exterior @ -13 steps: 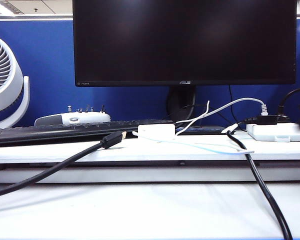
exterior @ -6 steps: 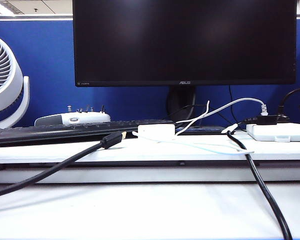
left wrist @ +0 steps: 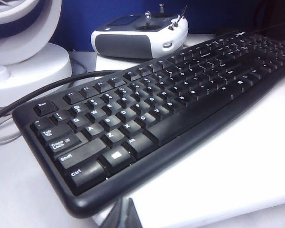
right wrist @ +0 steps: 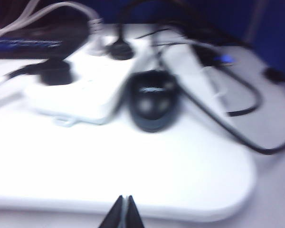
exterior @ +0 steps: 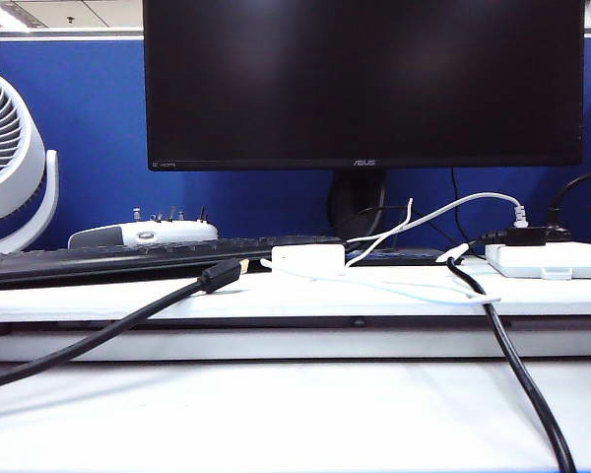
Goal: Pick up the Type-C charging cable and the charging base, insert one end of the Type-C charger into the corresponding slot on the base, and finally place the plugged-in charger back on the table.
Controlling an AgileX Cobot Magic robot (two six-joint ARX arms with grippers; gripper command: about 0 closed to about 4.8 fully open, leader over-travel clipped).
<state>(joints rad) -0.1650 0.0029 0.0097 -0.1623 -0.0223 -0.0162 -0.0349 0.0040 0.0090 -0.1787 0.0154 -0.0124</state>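
On the raised ledge sits the small white boxy charging base (exterior: 308, 259), thin white Type-C charging cable (exterior: 394, 288) trailing off it; left gripper (left wrist: 125, 214) and right gripper (right wrist: 123, 213) both clenched, empty.

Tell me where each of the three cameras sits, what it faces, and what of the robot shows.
Exterior: low, off the arms, facing monitor, charging base on the ledge; no robot visible.
Left wrist: over the ledge, facing keyboard; left gripper tips shut.
Right wrist: blurred, facing power strip, mouse; right gripper shut.
Shared: keyboard in exterior and left wrist; power strip in exterior and right wrist.
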